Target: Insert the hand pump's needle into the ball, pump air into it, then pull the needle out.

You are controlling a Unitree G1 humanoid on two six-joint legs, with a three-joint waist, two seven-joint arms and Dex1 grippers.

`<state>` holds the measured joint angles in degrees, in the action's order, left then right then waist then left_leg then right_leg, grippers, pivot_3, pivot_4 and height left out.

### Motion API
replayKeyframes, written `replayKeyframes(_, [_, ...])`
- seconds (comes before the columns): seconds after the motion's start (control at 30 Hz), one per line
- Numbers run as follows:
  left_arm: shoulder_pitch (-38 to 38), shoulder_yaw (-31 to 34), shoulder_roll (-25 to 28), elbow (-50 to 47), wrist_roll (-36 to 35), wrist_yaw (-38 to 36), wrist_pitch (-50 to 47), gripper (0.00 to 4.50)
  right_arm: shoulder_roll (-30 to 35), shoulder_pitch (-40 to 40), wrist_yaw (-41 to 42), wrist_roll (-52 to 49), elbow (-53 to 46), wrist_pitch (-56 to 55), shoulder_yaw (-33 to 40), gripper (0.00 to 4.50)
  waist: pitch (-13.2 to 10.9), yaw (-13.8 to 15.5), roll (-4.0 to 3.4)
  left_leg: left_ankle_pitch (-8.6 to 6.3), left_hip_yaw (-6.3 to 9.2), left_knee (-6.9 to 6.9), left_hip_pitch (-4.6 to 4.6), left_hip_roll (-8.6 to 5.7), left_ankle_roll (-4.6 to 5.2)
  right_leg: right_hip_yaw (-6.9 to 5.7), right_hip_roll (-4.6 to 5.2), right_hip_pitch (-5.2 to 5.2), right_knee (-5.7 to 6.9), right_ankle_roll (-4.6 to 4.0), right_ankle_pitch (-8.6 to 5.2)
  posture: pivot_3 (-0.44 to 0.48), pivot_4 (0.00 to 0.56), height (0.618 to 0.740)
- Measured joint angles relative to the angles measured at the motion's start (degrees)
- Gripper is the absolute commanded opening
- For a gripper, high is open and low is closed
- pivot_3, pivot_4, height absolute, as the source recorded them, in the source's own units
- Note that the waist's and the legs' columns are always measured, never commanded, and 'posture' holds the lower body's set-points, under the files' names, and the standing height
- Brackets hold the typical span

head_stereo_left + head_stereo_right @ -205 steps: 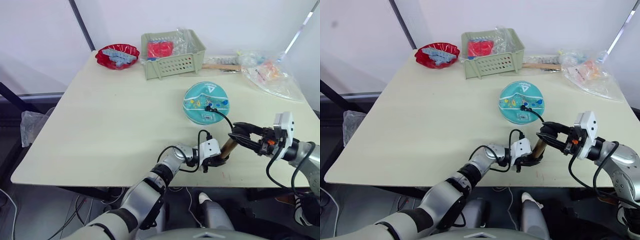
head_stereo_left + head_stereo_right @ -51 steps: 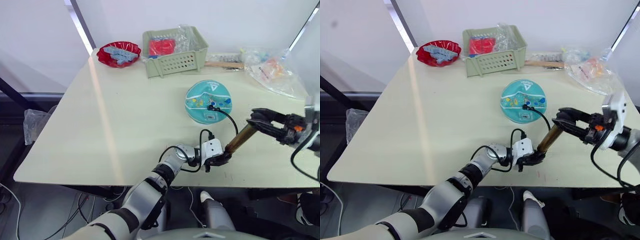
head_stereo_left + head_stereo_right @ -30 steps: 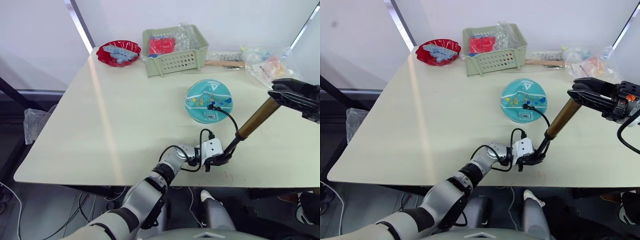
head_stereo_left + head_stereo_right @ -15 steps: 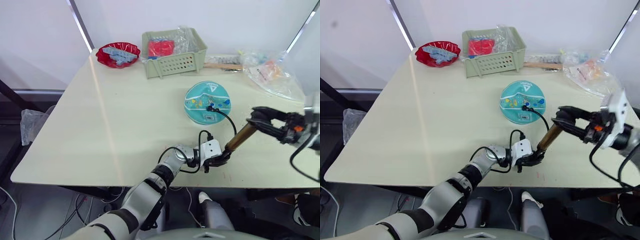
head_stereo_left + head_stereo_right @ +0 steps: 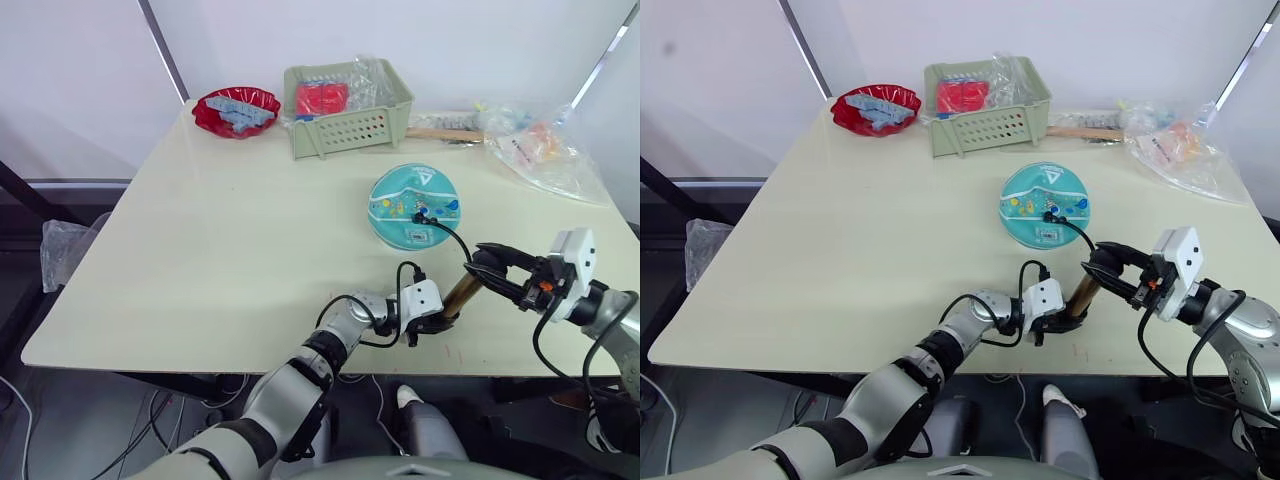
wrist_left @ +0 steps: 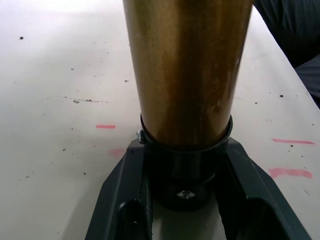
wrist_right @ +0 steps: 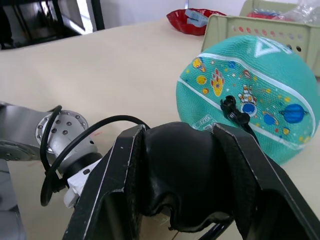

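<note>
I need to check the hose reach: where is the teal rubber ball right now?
The teal rubber ball sits on the table's right half, in front of the green basket, just beyond the right gripper.

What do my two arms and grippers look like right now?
Both arms are silver-grey metal with black joint sections. Each wrist carries a white block and a looping black cable. The left gripper and right gripper each have two black fingers. The right one has a small orange mark beside its white block.
</note>
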<state>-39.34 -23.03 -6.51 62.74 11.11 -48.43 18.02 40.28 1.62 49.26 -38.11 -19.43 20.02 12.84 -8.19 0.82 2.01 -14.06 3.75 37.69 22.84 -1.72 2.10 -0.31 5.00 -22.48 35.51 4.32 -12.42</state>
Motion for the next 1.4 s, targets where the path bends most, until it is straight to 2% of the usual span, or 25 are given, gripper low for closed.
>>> replayKeyframes(0.17, [-0.4, 0.1, -0.2, -0.1, -0.2, -0.5, 0.2, 1.19, 2.5, -2.1, 0.3, -5.6, -0.3, 5.6, 3.9, 1.68, -0.4, 0.1, -0.44, 0.15, -0.03, 0.0, 0.12, -0.05, 0.25, 0.0, -0.03, -0.05, 0.0, 0.01, 0.01, 0.0, 0.15, 0.737])
replayKeyframes(0.6, [-0.5, 0.1, -0.1, -0.2, -0.2, -1.1, 0.4, 1.19, 14.1, -12.4, 0.4, -22.4, -0.6, 19.2, 16.7, 1.68, -0.6, 0.1, -0.6, 0.16, -0.05, 0.0, 0.23, -0.07, 0.27, 0.0, -0.01, -0.14, -0.02, 0.02, 0.01, 0.0, 0.15, 0.737])
replayKeyframes(0.73, [-0.6, 0.2, -0.1, -0.3, -0.2, -1.2, 0.7, 1.19, 17.1, -15.1, 0.3, -25.5, 1.7, 23.3, 18.0, 1.68, -0.8, 0.1, -0.57, 0.16, -0.04, 0.0, 0.29, -0.07, 0.27, 0.0, 0.0, -0.2, -0.02, 0.0, 0.01, 0.0, 0.15, 0.737])
replayKeyframes(1.1, [-0.7, -0.1, -0.3, -0.5, -0.2, -1.4, 1.6, 1.19, 19.0, -14.8, 2.5, -24.6, 2.8, 24.8, 19.6, 1.68, -0.9, 0.3, -0.78, 0.18, -0.04, 0.1, 0.92, -0.18, 0.3, 0.0, 0.02, -0.8, 0.01, 0.0, 0.31, 0.0, 0.15, 0.737])
replayKeyframes(1.27, [-0.6, 0.0, -0.1, -0.2, -0.1, -0.9, 1.5, 1.19, 15.5, -10.1, 3.8, -19.2, -2.5, 17.7, 19.2, 1.68, -0.7, 0.2, -0.57, 0.17, 0.0, 0.11, 0.78, -0.12, 0.29, -0.05, -0.05, -0.66, 0.02, 0.22, 0.17, 0.0, 0.15, 0.737])
replayKeyframes(1.4, [-0.4, -0.1, 0.1, -0.1, 0.0, -0.3, 1.4, 1.19, 11.5, -5.3, 3.9, -14.1, -4.4, 12.0, 16.1, 1.68, -0.3, 0.0, -0.23, 0.17, 0.01, 0.11, 0.58, -0.07, 0.28, -0.06, -0.08, -0.48, 0.02, 0.23, 0.16, 0.0, 0.15, 0.737])
